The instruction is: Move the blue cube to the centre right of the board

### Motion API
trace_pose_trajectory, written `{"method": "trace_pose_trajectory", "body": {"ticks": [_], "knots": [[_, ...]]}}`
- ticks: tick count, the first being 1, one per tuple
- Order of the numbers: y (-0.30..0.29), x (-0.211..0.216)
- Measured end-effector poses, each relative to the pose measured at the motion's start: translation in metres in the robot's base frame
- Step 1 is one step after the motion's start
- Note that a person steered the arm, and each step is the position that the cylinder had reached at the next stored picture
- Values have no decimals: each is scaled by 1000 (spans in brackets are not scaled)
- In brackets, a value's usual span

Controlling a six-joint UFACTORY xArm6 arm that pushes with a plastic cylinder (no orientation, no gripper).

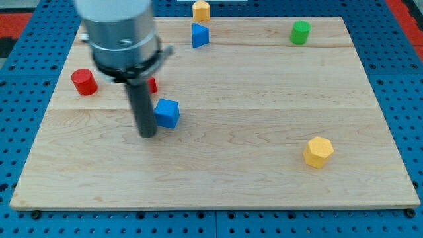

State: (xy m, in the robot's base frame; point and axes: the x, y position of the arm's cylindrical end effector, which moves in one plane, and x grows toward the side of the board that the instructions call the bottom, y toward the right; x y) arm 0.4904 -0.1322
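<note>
The blue cube lies on the wooden board, left of the board's centre. My tip is on the board just to the cube's left and slightly below it, close to touching it. The dark rod rises from the tip into the grey arm body at the view's top left.
A red cylinder stands at the left. A small red block shows partly behind the rod. A blue triangular block and a yellow block are at the top centre. A green cylinder is at the top right. A yellow hexagonal block is at the lower right.
</note>
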Motion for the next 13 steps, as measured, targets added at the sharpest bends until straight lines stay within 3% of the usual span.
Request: {"method": "trace_pose_trajectory", "body": {"ticks": [1,5,7,9,13], "knots": [[-11,-7],[107,-53],[115,-103],[139,-120],[219,-93]]}}
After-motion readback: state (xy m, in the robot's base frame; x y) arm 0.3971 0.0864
